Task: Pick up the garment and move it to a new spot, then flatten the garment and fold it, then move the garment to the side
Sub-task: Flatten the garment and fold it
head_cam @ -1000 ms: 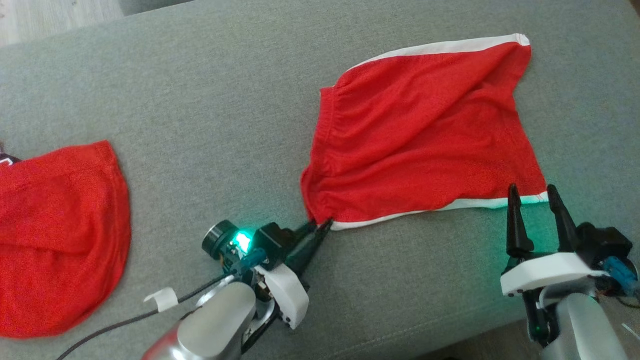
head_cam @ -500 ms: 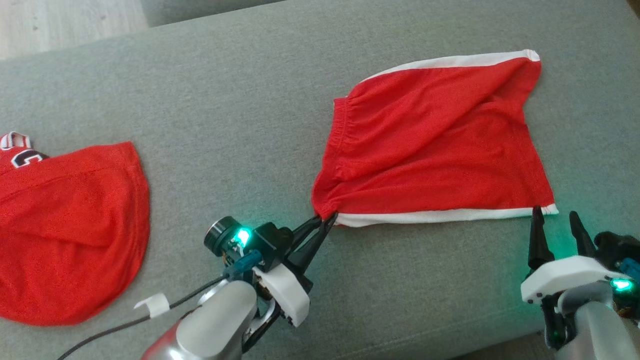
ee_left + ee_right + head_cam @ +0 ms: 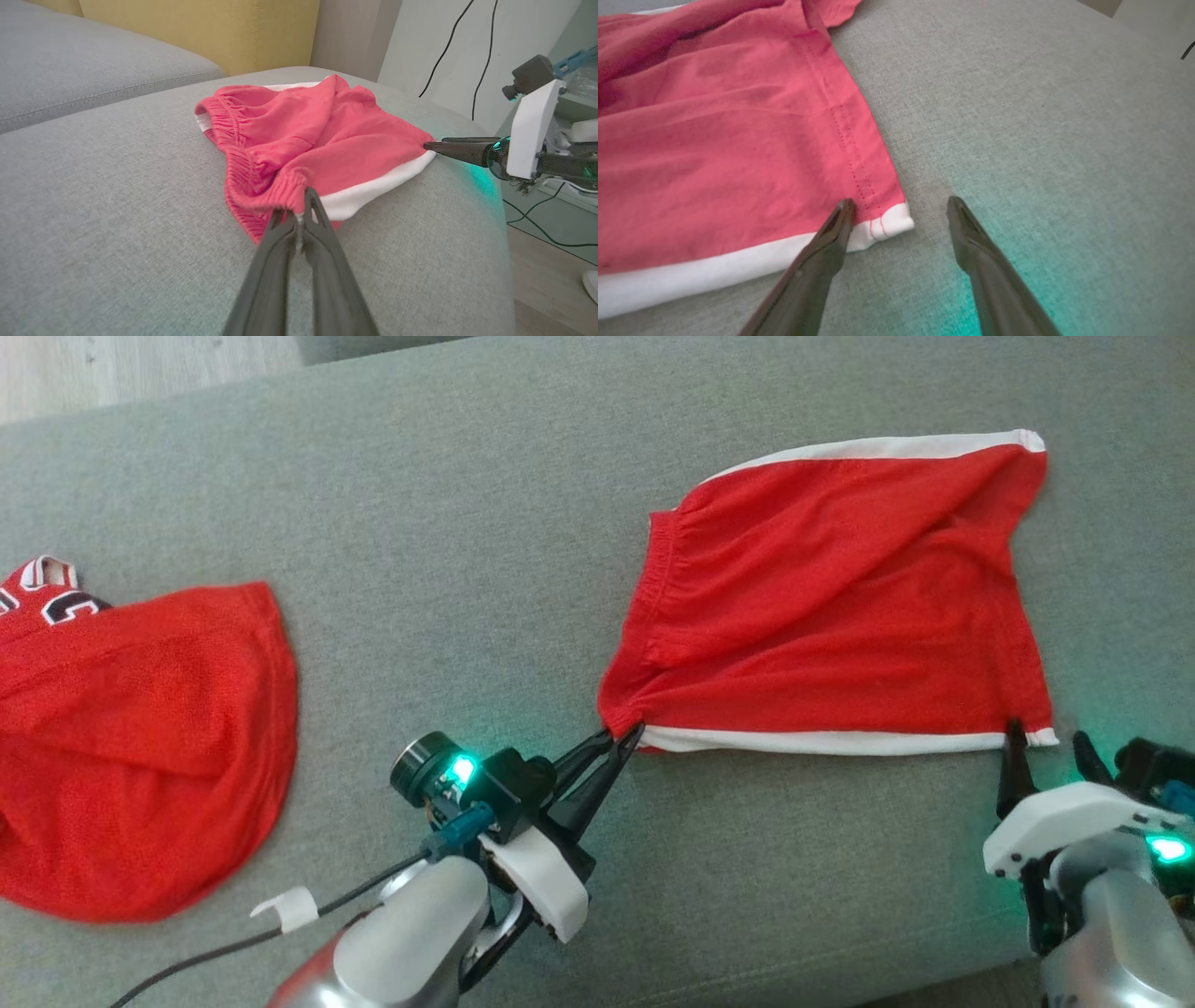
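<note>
Red shorts with white side trim (image 3: 831, 607) lie spread on the grey sofa cushion (image 3: 448, 504), with folds across the middle. My left gripper (image 3: 624, 737) is shut on the waistband corner at the shorts' near left; the left wrist view shows the fingers (image 3: 299, 219) pinching that gathered elastic edge of the shorts (image 3: 317, 135). My right gripper (image 3: 1046, 739) stands open at the near right hem corner. In the right wrist view its left fingertip (image 3: 845, 207) rests on the white trim of the shorts (image 3: 714, 154), the other on bare cushion beside the corner.
A second red garment with lettering (image 3: 131, 737) lies at the cushion's left. A black cable with a white clip (image 3: 289, 907) trails from my left arm. The cushion's front edge runs just below my grippers. A yellow backrest (image 3: 201, 32) and wall cables (image 3: 467, 56) stand beyond.
The camera has shifted, so the whole scene slid right. My right gripper has come in over the hem corner, still open. The left gripper stays shut on the waistband corner, the near edge drawn straighter.
</note>
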Controlling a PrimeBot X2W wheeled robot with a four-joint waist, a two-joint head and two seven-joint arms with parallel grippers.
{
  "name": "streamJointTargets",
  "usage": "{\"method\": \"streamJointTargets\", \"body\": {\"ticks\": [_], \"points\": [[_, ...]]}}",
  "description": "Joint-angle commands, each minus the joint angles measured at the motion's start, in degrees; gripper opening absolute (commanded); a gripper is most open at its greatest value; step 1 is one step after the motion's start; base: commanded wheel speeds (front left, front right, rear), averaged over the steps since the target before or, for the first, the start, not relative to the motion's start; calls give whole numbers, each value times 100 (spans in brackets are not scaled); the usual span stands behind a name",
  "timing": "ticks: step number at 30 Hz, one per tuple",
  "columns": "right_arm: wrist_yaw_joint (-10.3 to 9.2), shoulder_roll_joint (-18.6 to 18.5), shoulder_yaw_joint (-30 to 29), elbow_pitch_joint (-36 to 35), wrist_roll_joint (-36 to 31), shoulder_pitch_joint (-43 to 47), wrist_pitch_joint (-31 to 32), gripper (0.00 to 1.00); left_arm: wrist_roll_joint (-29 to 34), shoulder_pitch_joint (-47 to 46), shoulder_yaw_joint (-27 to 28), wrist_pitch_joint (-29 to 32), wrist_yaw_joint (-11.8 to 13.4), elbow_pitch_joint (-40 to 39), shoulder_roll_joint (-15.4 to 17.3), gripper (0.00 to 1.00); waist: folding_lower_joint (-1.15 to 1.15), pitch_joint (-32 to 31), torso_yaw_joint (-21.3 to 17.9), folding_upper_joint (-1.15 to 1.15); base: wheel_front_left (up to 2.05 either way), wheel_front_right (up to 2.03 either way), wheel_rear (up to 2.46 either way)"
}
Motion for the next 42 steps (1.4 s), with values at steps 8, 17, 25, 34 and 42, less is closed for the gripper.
{"method": "streamJointTargets", "body": {"ticks": [8,17,25,34,42], "points": [[-9,-33,334,83,85,-287,-144,0,-54,-153,139,-76,64,-166,145,0,0,-33,-10,0,0,0,0],[-9,-33,913,-901,704,-522,-374,0,-336,-403,410,-14,34,-316,324,0,0,-411,-53,0,0,0,0],[-9,-33,1441,-2389,1255,-1206,396,0,-801,-1516,755,622,-88,-740,779,0,0,-868,-79,0,0,0,0],[-9,-174,1621,-2679,1614,-2176,1162,0,-1662,-2594,1185,1426,-121,-882,1221,0,0,-1295,-65,0,0,0,0],[-9,-365,1654,-2797,1908,-1936,1622,0,-2360,-2315,1336,2007,-74,-1352,1379,0,0,-1334,110,0,0,0,0]]}}
